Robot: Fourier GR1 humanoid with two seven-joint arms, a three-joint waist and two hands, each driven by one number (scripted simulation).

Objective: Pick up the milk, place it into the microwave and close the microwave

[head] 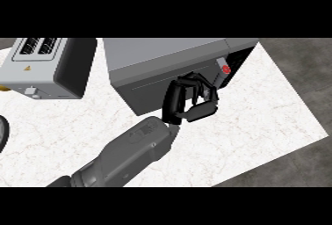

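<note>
Although the task concerns the milk, the carton shows nowhere in the head view; whether it sits inside the oven cannot be told. The white marbled counter [259, 114] lies at a slant, and its left part is cut off by the view's left edge. Its far-right, right and near-right edges are visible against the dark grey floor [304, 66]. The broad stretch to the right of the arm is open room, as is the band between arm and toaster.

The grey microwave [162, 55] stands at the top centre, its rear cut off by the view's upper limit. Its grey front face is turned toward the viewer. A dark strip at its right end is too shadowed to read.

One grey forearm [130, 154] rises from the lower edge, left of centre, hiding the counter beneath it.

The toaster [39, 66] stands at the upper left, apart from the oven, its far end cropped.

The left hand [194, 103] lies against the microwave's front, near its right end. Its fingers [174, 99] are bent in an arc with the tips curled toward the door; nothing is seen held within them.

The red button [225, 69] lies just beyond the fingertips.

A dark curved rim [2, 132] at the left edge is too cropped to identify.
</note>
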